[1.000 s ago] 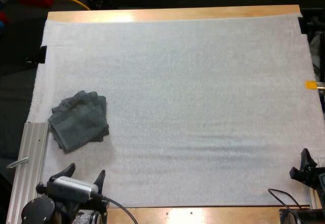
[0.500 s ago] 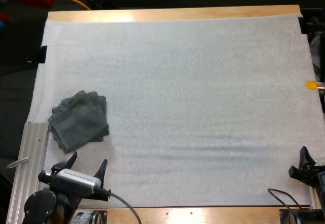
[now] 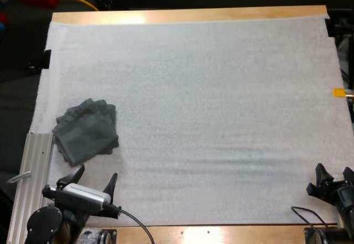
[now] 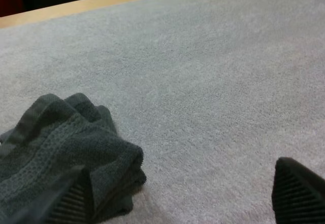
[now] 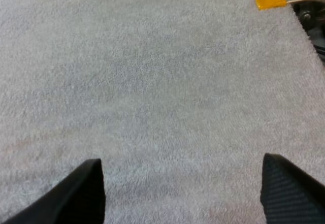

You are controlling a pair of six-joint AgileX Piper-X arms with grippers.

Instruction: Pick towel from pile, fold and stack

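A dark grey-green folded towel (image 3: 86, 131) lies on the white mat (image 3: 210, 105) at its left side. My left gripper (image 3: 92, 178) is open just in front of the towel, near the mat's front edge. In the left wrist view the towel (image 4: 61, 153) sits close ahead, one fingertip (image 4: 71, 201) over its near edge, the gripper (image 4: 185, 198) wide apart. My right gripper (image 3: 334, 176) stands open at the mat's front right corner. Over bare mat, the right gripper (image 5: 183, 188) holds nothing between its fingers.
A ribbed metal rail (image 3: 34, 177) runs along the table's left front side. The table's wooden far edge (image 3: 188, 15) borders the mat. A dark clamp (image 3: 45, 59) sits at the mat's left edge.
My left gripper has crept forward toward the towel and now holds still. My right gripper has shifted left and nearer, coming further into view.
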